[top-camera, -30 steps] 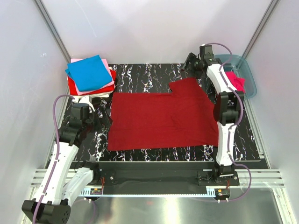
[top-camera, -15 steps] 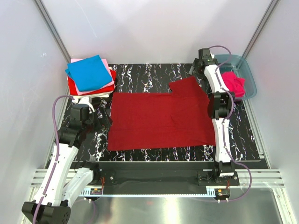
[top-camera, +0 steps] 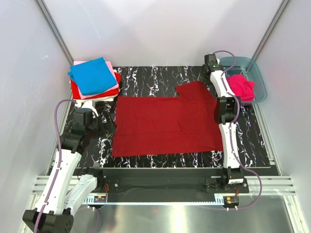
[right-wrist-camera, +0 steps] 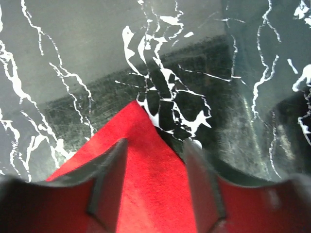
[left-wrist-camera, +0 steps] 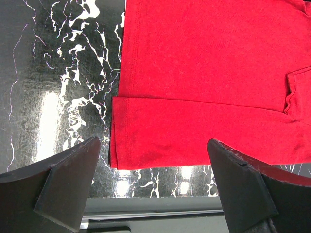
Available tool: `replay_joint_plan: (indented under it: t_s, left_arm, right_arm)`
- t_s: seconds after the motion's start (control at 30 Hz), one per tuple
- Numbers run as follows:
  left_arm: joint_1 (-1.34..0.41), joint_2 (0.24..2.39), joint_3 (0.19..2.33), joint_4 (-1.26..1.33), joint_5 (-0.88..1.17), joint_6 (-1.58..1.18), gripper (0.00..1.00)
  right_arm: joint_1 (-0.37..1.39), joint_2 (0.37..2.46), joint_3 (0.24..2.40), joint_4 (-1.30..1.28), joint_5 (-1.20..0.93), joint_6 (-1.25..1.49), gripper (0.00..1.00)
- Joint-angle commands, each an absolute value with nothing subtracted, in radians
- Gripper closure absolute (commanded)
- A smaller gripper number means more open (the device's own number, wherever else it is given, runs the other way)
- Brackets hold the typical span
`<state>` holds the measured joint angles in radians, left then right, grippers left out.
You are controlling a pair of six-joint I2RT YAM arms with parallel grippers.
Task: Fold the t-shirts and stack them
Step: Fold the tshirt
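shirt: dark red t-shirt (top-camera: 167, 125) flat mid-bench (top-camera: 155, 73) | right pincer (right-wrist-camera: 154, 150): half-closed astride its far right corner, no pinch visible, likely placed to lift it for a fold | left pincer (left-wrist-camera: 153, 145): wide open, empty, hovers over the left edge | folded stack (top-camera: 95, 77): far left

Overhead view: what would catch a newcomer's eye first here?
A big dark red t-shirt lies spread out in the middle. A folded stack topped in bright blue sits at the far left corner, and a hot pink shirt lies in the tub far right.
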<state>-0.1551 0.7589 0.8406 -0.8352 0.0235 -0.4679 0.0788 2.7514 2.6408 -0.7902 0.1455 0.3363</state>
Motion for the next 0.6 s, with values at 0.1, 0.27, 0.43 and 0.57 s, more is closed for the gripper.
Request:
replay_joint_plan:
  t_s: [0.1,0.27,0.43,0.57]
  left_arm:
    - [-0.153,0.742,0.836,-0.788,0.028,-0.466,0.01]
    - [-0.153,0.75,0.836,-0.788,0.021,-0.468,0.01]
    - [-0.153,0.768,0.836,-0.79,0.014,-0.469,0.01]
    - [-0.152,0.795,0.838,-0.796,0.009,-0.469,0.01]
  right_arm:
    - [0.089,2.766,2.675,-0.749,0.06,0.333,0.68]
    - [0.095,2.743,2.648,-0.739,0.02,0.339,1.0]
    - [0.095,2.605,2.565,-0.716,0.005,0.321,1.0]
    - [0.124,2.442,2.386,-0.638,-0.058,0.322,1.0]
